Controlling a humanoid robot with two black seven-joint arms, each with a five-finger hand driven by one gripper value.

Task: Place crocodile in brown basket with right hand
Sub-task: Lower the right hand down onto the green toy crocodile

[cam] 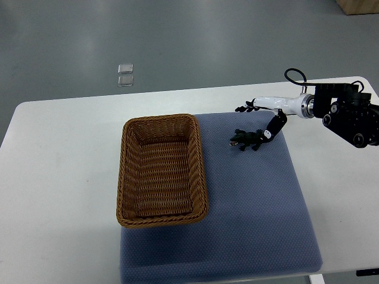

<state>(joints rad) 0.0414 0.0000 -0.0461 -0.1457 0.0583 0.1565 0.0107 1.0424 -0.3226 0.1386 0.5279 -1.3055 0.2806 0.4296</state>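
Plainly, scene: a white counter [59,177] carries a blue-grey mat [254,219], and a brown basket [161,222] sits on the mat's left part.
Crocodile place: the dark green toy crocodile [246,140] lies on the mat near its far right corner, well apart from the basket and to its right, snout pointing toward the basket.
Crocodile handling: judging by its look, it is a small moulded toy, light, fairly stiff, with bumpy sides that should not slip much; nothing about it looks fragile.
Where to take hold: the middle of the body seems best, across its narrow width, since the tail and legs are thin and could let the toy swing or twist.
Right hand: the right hand [267,121] reaches in from the right edge on a white forearm, just above and beside the crocodile's tail end.
Fingers: they are spread apart, some dark fingers [246,107] pointing left beyond the toy, one bent down so its tip [269,135] meets or nearly meets the tail end; I cannot tell whether it truly touches. Nothing is gripped yet.
Left hand: not visible.
Basket: empty, open side up, walls low enough for a drop from above.
Risk: a pinch at the tail alone could let the toy tip out over the mat.
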